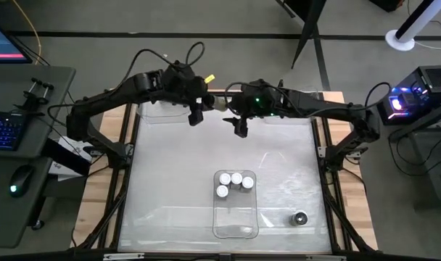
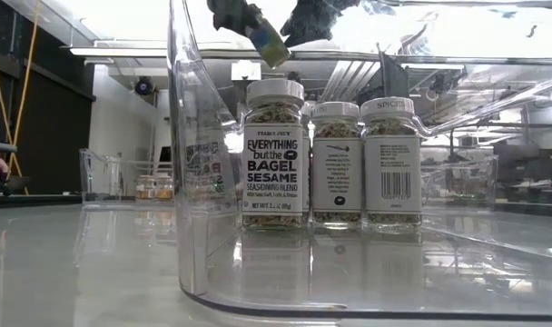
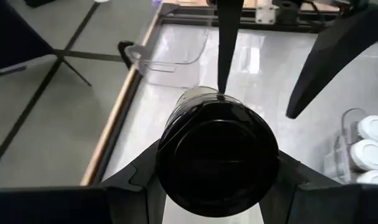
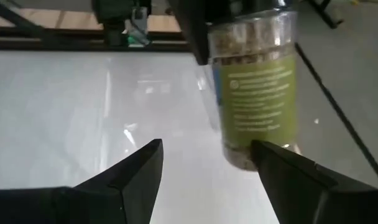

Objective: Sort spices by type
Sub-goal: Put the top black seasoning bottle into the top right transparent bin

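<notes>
My left gripper hangs over the far middle of the table, shut on a black-capped spice jar with a green label. My right gripper is open just to the right of that jar. One of its fingers stands by the jar's base; whether they touch, I cannot tell. Four white-capped jars stand upright in the far end of a clear tray at the near middle. A dark-capped jar stands on the table right of that tray. My left gripper pinches the jar at its black cap end, one finger on each side of it. The jar lies along the fingers, its base pointing away toward my right gripper. It is lifted clear of the table.
A clear tray sits at the far left of the table and another at the far right, under the arms. The low view shows small jars through a far tray. Bare tabletop lies between the far trays and the near tray.
</notes>
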